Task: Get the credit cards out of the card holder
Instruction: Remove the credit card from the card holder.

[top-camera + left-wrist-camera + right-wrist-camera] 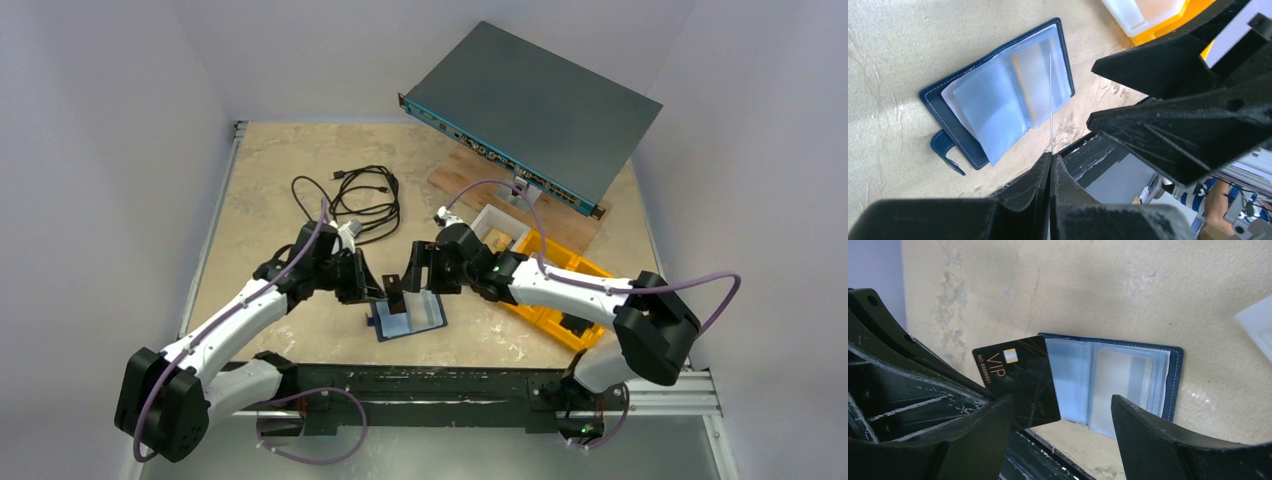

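The card holder [412,318] [998,95] [1120,382] lies open on the table, navy cover down, its clear blue sleeves facing up. My left gripper [384,291] [1053,156] is shut on a black credit card [396,298] [1015,380] marked VIP, held just above the holder's left edge. In the left wrist view the card [1050,100] shows only as a thin edge. My right gripper [414,270] [1060,405] stands open right beside the card, its fingers [1168,125] both to the right of it without touching. Whether other cards are in the sleeves I cannot tell.
Yellow bins [560,290] and a white box [497,228] stand to the right of the holder. A coiled black cable [362,198] lies behind the left arm. A network switch [530,105] leans on a wooden board at the back. The table's front rail [450,380] runs just below the holder.
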Robot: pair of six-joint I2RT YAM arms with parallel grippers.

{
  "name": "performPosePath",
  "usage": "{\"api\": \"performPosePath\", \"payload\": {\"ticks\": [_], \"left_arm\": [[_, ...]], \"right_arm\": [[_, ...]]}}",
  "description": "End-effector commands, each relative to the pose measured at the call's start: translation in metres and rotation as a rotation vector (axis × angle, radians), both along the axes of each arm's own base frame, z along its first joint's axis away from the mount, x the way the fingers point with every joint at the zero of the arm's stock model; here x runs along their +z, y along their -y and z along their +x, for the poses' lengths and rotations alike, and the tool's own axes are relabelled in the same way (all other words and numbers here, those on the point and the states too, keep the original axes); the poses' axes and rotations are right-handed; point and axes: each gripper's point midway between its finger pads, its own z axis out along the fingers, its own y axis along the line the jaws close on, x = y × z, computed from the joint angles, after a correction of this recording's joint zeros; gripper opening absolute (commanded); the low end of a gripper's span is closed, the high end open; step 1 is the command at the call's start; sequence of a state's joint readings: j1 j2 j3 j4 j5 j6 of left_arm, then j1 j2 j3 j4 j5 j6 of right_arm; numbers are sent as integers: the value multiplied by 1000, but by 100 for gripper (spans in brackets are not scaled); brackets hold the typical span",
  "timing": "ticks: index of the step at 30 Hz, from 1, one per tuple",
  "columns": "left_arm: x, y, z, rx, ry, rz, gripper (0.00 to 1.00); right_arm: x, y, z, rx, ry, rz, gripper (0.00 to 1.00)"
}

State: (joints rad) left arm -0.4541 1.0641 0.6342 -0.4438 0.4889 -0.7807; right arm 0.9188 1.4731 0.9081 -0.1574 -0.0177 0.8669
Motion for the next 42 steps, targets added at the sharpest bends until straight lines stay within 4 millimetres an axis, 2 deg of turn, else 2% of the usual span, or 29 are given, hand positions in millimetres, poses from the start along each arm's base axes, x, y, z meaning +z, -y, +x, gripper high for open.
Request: {"api": "performPosePath", "payload": {"ticks": [1, 8, 15, 20, 27, 32, 38, 39, 41, 42], "left_arm": [[38, 9, 6, -34, 64, -125, 0], [83, 14, 14, -41, 103, -361, 0], [117, 19, 17, -76, 159, -526, 0], [127, 22, 17, -101, 182, -583, 0], [130, 23, 15, -124, 195, -591, 0], [128, 23, 14, -137, 193, -587, 0], [133, 24, 10, -180, 193, -596, 0], [133, 24, 9, -183, 192, -590, 2], [130, 23, 9, -180, 193, -567, 16], [127, 21, 9, -173, 197, -545, 26]], "right_arm": [[43, -7, 8, 46, 67, 243, 72], [96, -1, 11, 96, 189, 439, 73], [123, 4, 3, 165, 214, 599, 72], [135, 1, -3, 210, 214, 655, 68], [141, -2, -9, 246, 196, 696, 55], [141, -2, -10, 253, 188, 706, 34], [138, -3, -12, 263, 168, 700, 1], [137, -3, -12, 256, 166, 692, 0], [133, -1, -10, 238, 162, 662, 0], [127, 2, -7, 215, 156, 628, 0]]}}
